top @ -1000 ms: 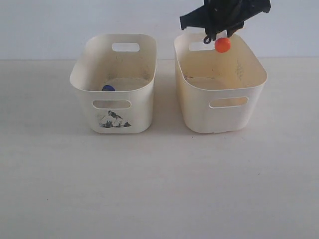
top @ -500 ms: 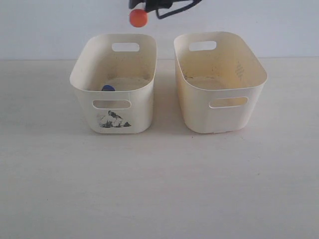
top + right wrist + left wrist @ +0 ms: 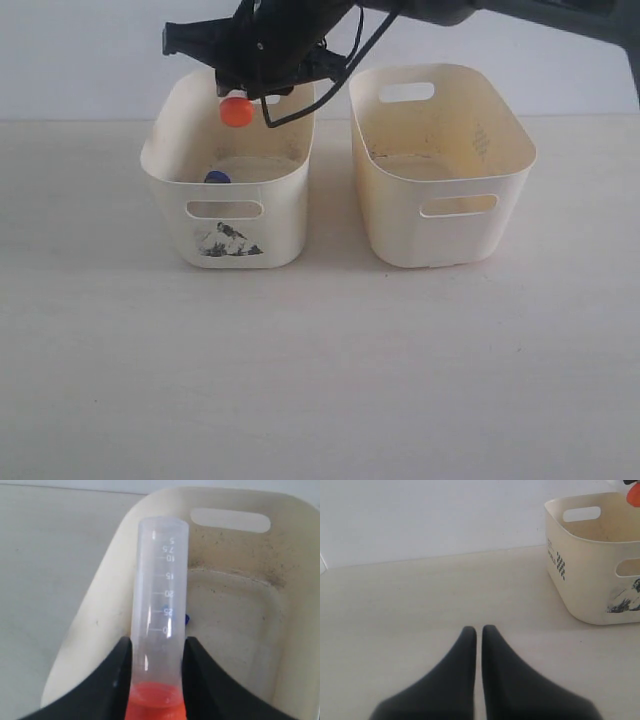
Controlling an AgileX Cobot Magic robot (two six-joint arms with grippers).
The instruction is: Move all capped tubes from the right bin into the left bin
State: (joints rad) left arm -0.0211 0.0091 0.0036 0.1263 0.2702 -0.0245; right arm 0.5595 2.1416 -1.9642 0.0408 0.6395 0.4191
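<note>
My right gripper (image 3: 248,82) reaches across and hangs over the left bin (image 3: 158,152), the tub with the bird print. It is shut on a clear capped tube, whose orange cap (image 3: 236,110) shows just under the jaws. In the right wrist view the gripper (image 3: 157,647) clamps the tube (image 3: 160,590) near its orange cap, above the bin's inside (image 3: 240,630). A blue-capped tube (image 3: 216,178) lies on that bin's floor. The plain right bin (image 3: 520,150) shows no tube. My left gripper (image 3: 476,630) is shut on nothing, low over the table beside the left bin (image 3: 585,585).
The two bins stand side by side with a narrow gap between them, close to a pale wall behind. The right arm (image 3: 560,15) spans over the right bin's back edge. Bare light tabletop (image 3: 320,380) stretches in front of the bins.
My right gripper carried the orange-capped tube from above the right bin leftwards, then came down over the left bin's back part. The blue-capped tube and both bins stayed put.
</note>
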